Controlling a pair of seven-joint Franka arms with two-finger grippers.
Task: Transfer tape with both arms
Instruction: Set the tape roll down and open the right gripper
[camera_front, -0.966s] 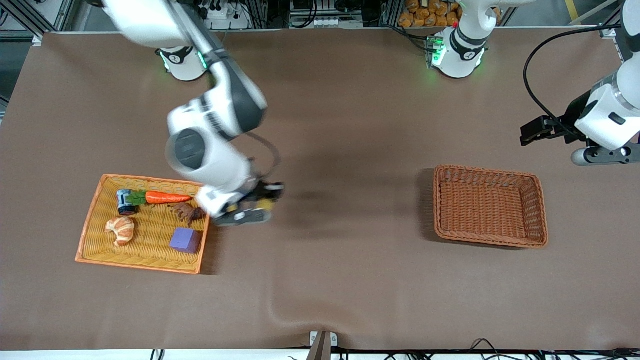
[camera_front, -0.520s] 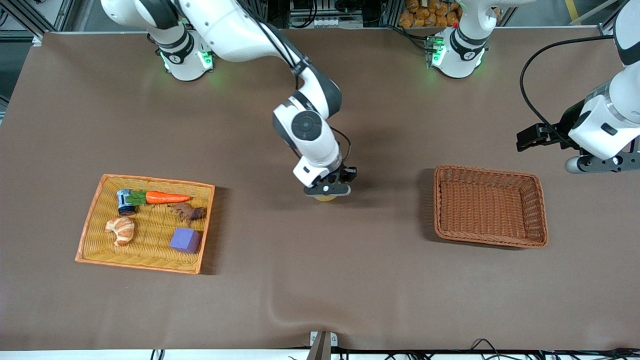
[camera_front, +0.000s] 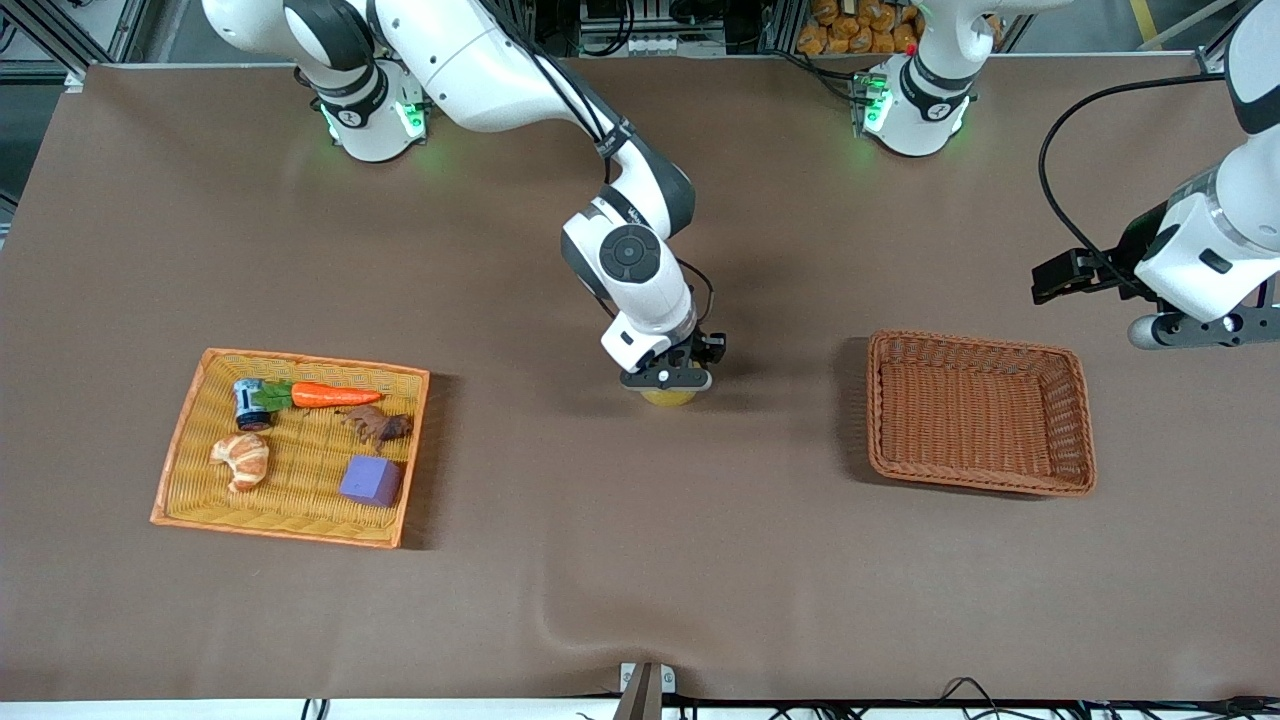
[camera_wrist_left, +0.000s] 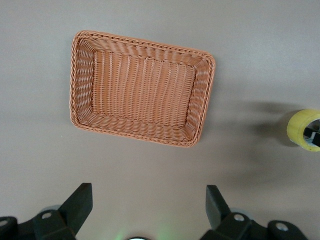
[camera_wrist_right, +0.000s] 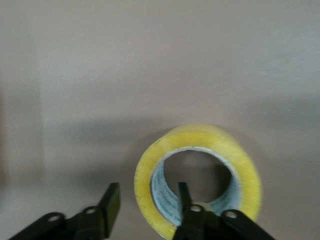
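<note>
Brown cloth is covering the counter (camera_front: 640, 560). Right gripper (camera_wrist_right: 147, 210) fingers (camera_wrist_right: 111, 204) are straddling the tape's (camera_wrist_right: 197, 175) wall, parted, no longer clamping it; the tape is resting on the counter between the 2 baskets. Left gripper (camera_wrist_left: 147, 205) is hanging released over the counter beside the brown basket (camera_front: 1070, 430), its arm waiting. Orange basket (camera_front: 200, 400) is holding 5 items.

Both arms (camera_front: 480, 60) are clad in glossy white shells with black joint bands; green lights are shown at their bases, and black cables are looped alongside.
</note>
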